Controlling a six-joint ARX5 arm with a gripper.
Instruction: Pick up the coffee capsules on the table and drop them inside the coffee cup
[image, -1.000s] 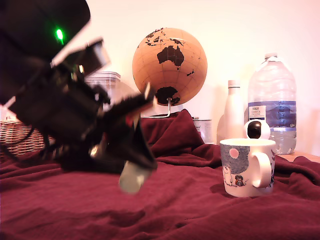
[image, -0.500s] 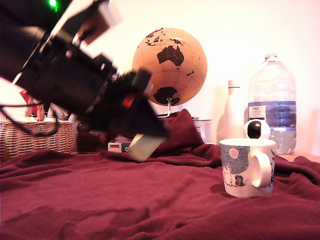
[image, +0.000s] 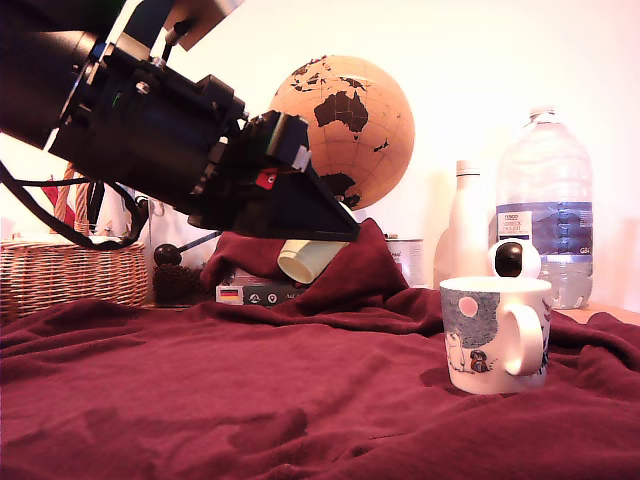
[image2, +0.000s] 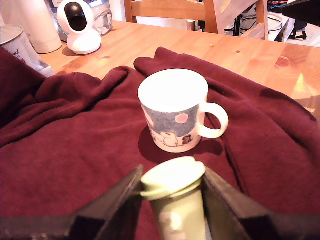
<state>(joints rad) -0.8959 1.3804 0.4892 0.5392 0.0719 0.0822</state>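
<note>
My gripper (image: 312, 245) hangs well above the dark red blanket on the table (image: 300, 400), shut on a pale cream-green coffee capsule (image: 305, 259). In the wrist view the capsule (image2: 175, 190) sits clamped between the two black fingers (image2: 117, 202), rim forward, with the gripper (image2: 172, 197) aimed toward the coffee cup (image2: 175, 115). The white printed mug looks empty inside. In the exterior view the cup (image: 495, 333) stands on the blanket at the right, handle to the right, well apart from the capsule.
A cork globe (image: 345, 125), a white bottle (image: 466, 225), a large water bottle (image: 545, 205) and a small ball camera (image: 512, 259) stand behind the cup. A wicker basket (image: 70, 272) sits at the exterior view's left. Bare wood table (image2: 240, 52) and a chair show past the blanket.
The gripper has risen off the blanket with the capsule and moved toward the exterior view's right, closer to the cup. The cup has stayed put.
</note>
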